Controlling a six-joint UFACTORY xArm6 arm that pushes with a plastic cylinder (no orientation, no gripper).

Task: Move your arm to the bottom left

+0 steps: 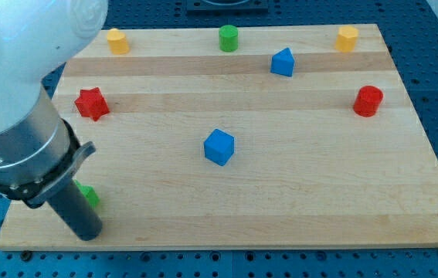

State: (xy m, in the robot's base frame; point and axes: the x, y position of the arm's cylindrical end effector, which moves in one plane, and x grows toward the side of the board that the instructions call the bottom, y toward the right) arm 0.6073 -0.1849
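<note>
Tip (89,234) beside green block (89,196)

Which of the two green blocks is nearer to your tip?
The green block at the view's bottom left, partly hidden behind my tip; the green cylinder stands at the top edge.

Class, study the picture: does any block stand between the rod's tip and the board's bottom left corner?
Nothing visible does. My tip already sits near the bottom left of the board. A green block, partly hidden behind the rod, lies just above it, not toward the corner.
</note>
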